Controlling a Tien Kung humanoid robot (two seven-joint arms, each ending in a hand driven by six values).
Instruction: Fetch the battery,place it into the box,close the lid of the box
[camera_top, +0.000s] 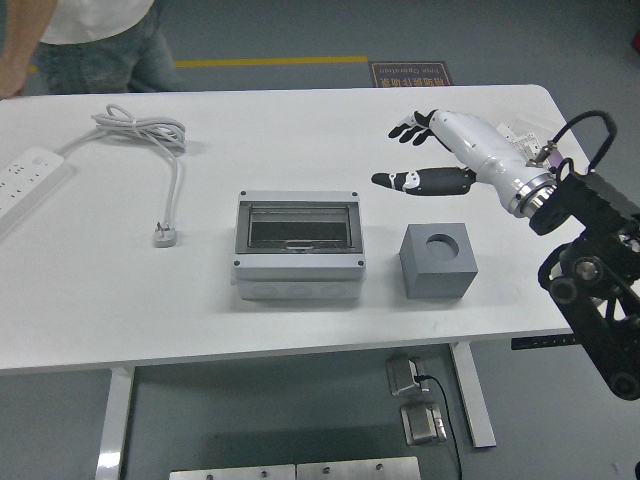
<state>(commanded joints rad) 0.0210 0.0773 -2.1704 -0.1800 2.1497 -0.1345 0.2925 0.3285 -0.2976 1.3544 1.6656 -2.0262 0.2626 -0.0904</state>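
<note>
1. A grey box (298, 247) with its clear lid shut is seen at the centre of the white table (80, 300); no battery can be made out.
2. Just right of it, a grey cube (437, 259) with a round hole on top is placed.
3. Above the cube, the right hand (435, 152) is held over the table, fingers (405, 129) spread and empty.
4. A power strip (25, 180) and coiled cable (150, 140) are laid at the upper left.
5. A person (90, 40) is partly shown in the top left corner.

The right hand (437, 152) hangs at about two o'clock, empty, its black fingers (405, 130) spread toward nine o'clock.
</note>
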